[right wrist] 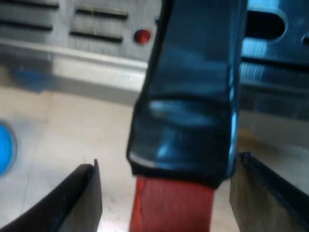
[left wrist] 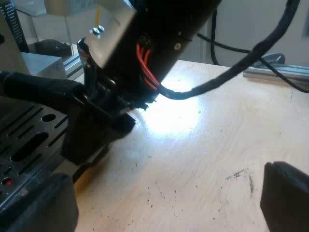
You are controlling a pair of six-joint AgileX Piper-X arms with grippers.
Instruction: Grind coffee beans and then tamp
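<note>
Progress is looking early: the spread right gripper (right wrist: pixel 166 193) is straddling the dark, red-ended holder handle (right wrist: pixel 193 96) without pinching it. The left gripper (left wrist: pixel 164 193) is hovering spread over the pale wooden table (left wrist: pixel 217 121). Grinding and tamping are seemingly both waiting.

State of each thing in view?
Left end effector: open, empty, over table.
Right end effector: open, fingers astride handle.
Handle: not clamped, red end between fingers, by drip tray.
Table: dotted with dark specks.

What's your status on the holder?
Left gripper open over the table. Right gripper open, straddling the holder's handle near its red end, by the machine's drip tray. Nothing blocking the grip.
</note>
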